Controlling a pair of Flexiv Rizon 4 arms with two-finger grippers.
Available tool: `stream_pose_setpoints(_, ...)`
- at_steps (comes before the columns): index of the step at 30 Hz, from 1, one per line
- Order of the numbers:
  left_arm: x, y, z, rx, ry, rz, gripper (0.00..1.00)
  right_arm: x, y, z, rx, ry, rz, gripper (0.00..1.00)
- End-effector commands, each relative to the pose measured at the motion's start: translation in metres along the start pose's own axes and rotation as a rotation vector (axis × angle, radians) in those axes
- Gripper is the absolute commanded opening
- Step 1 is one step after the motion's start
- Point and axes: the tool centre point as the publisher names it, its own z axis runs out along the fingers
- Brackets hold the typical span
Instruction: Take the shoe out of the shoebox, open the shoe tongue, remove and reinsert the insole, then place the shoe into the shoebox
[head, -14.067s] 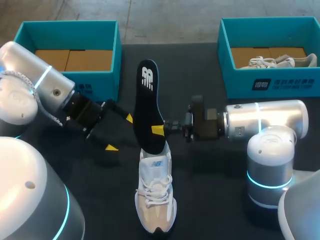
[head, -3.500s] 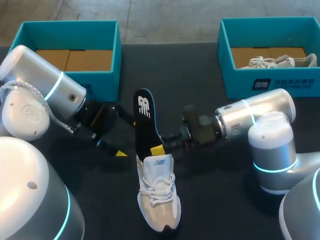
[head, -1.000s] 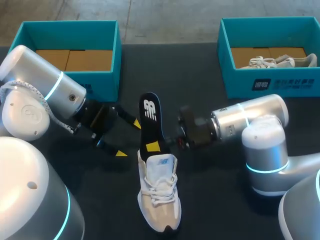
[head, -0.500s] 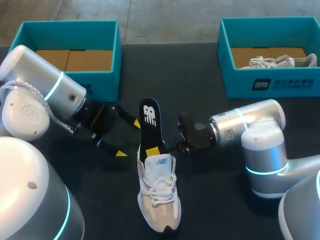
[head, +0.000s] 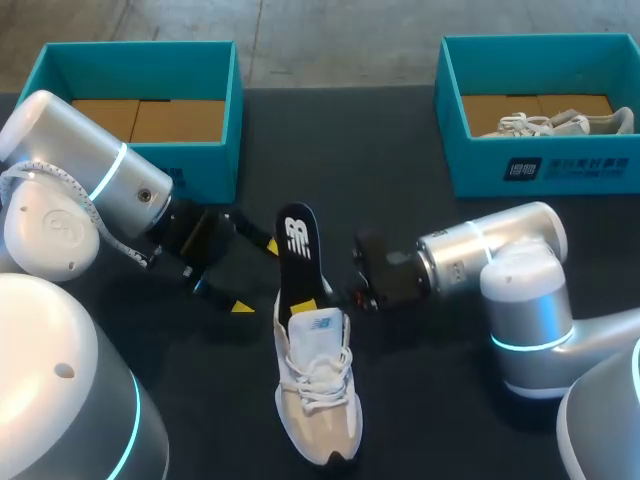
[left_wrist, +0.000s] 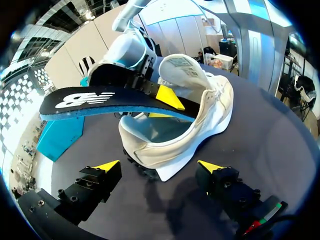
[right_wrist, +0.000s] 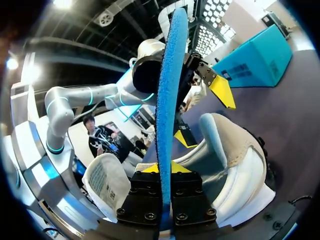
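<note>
One insole (head: 297, 250) is clamped by the right gripper (head: 318, 298), its lower end inside the one shoe's (head: 315, 385) heel. The left gripper (head: 255, 277) is held spread beside that heel. Two boxes, left shoebox (head: 215, 165) and right shoebox (head: 470, 165), are set well beyond the shoe.

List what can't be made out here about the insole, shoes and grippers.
Head view: insole front end sits hidden inside the shoe; depth unclear.
Head view: right gripper shows one yellow tip; the other is behind the insole.
Head view: second shoe is partly behind its box wall.
Right wrist view: insole is edge-on, so its faces can't be seen.
</note>
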Motion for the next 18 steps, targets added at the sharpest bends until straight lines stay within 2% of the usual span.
stream_pose_setpoints(1,0.0001,-0.0006,0.0001,-0.004,0.002,0.0,1.0,0.0042,-0.0073,0.0015,0.006,-0.006,0.021,0.0)
stream_pose_setpoints(10,0.0001,-0.0006,0.0001,-0.004,0.002,0.0,1.0,0.0044,-0.0135,0.0052,0.029,0.011,0.047,0.0)
stream_pose_setpoints(16,0.0001,-0.0006,0.0001,-0.004,0.002,0.0,1.0,0.0052,-0.0085,0.0045,0.015,0.004,0.021,0.0)
stream_pose_setpoints(17,0.0001,-0.0006,0.0001,-0.004,0.002,0.0,1.0,0.0055,-0.007,0.0042,0.013,0.001,0.015,0.09)
stream_pose_setpoints(18,0.0001,-0.0006,0.0001,-0.004,0.002,0.0,1.0,0.0058,-0.0055,0.0039,0.012,-0.001,0.009,0.24)
